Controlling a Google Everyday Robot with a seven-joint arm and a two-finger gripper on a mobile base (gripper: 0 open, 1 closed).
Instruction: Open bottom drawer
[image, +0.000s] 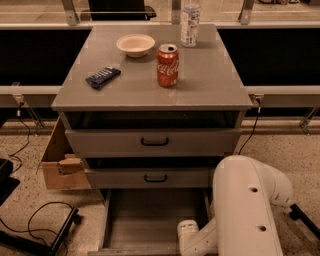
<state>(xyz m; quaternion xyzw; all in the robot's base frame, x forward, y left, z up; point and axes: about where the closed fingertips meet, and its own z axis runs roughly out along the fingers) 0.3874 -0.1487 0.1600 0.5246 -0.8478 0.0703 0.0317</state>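
Observation:
The bottom drawer (150, 217) of the grey cabinet is pulled far out, and its plain grey tray is bare inside. Its front lies along the picture's lower edge, with the handle out of view. My white arm (247, 210) reaches down at the lower right. Its wrist (189, 235) is over the tray's front right corner. My gripper is below the picture's lower edge, by the drawer front, and does not show.
The top drawer (154, 142) and middle drawer (155, 178) are slightly ajar. On the cabinet top stand a red cola can (167, 65), a white bowl (135, 44), a dark snack bar (103, 76) and a bottle (190, 22). A cardboard box (59, 162) and cables (35, 220) lie to the left.

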